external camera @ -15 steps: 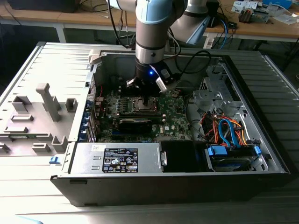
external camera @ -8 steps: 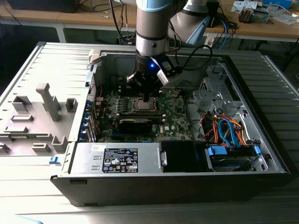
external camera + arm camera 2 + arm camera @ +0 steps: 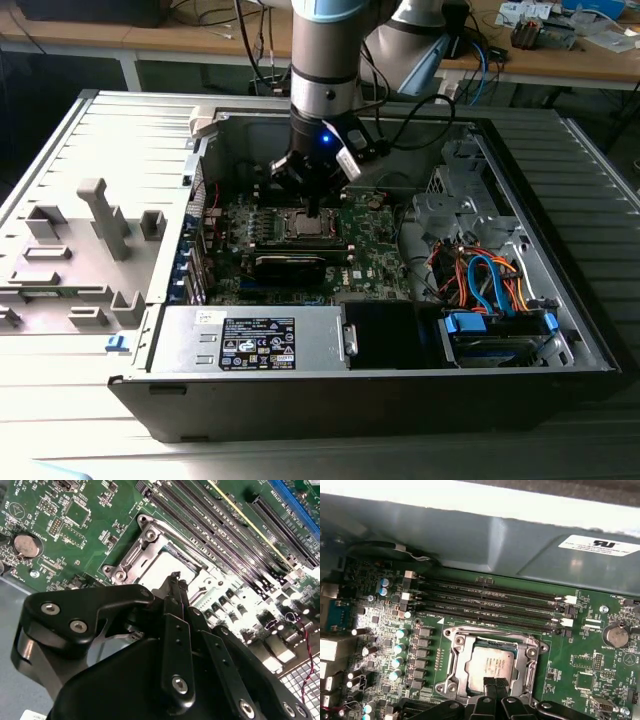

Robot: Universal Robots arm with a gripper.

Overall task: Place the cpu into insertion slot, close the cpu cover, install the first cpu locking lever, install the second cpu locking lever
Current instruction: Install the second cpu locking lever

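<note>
Closest to the lens in the second wrist view is my own black metal gripper [image 3: 176, 580]; its two thin fingers are pressed together, nothing between them, and the tips hang just above the socket. Under them lies the cpu [image 3: 490, 666], a small flat square chip with a silver-grey metal top, and it sits already inside the insertion slot [image 3: 454, 665], the square socket with a silver rim on the green circuit board [image 3: 580, 660]. Around the chip I see the cpu cover [image 3: 492, 638], a thin silver metal frame with a square window; it seems to lie flat over the chip's edges, though I cannot tell if it is locked. Beside the socket run long black memory slots [image 3: 485, 605]. I judge the chip light, stiff and fragile, with delicate contacts below, so it is best held only by its opposite edges. I expect the cover to be thin, springy and slippery, easiest to push on its flat rim.
</note>
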